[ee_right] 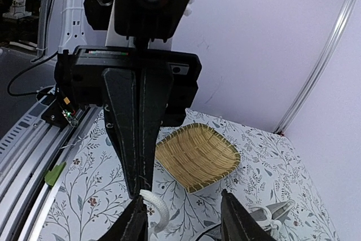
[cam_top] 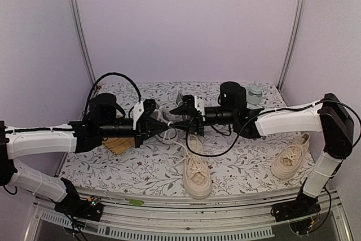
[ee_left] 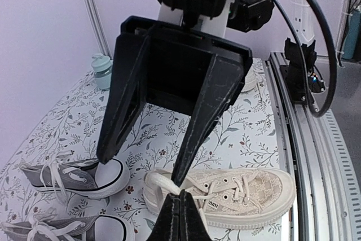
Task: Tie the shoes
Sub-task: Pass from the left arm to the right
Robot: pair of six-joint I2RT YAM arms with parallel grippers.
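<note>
One cream shoe (cam_top: 197,173) lies on the floral cloth in front of both grippers, toe toward the near edge; its twin (cam_top: 290,161) lies at the right. My left gripper (ee_left: 180,197) is shut on this shoe's thick cream lace (ee_left: 160,183), lifted from the shoe (ee_left: 242,195). My right gripper (ee_right: 181,196) faces it tip to tip with jaws apart; the lace end (ee_right: 157,207) curls beside one finger (ee_right: 135,221), not pinched. Two grey shoes (ee_left: 70,176) (ee_left: 59,231) lie behind, mostly hidden under the arms in the top view.
A woven basket (ee_right: 197,156) sits under the left arm at the left of the cloth (cam_top: 242,174). A pale green bottle (cam_top: 255,93) stands at the back right. Black cables hang off both arms. The metal rail (cam_top: 186,214) runs along the near edge.
</note>
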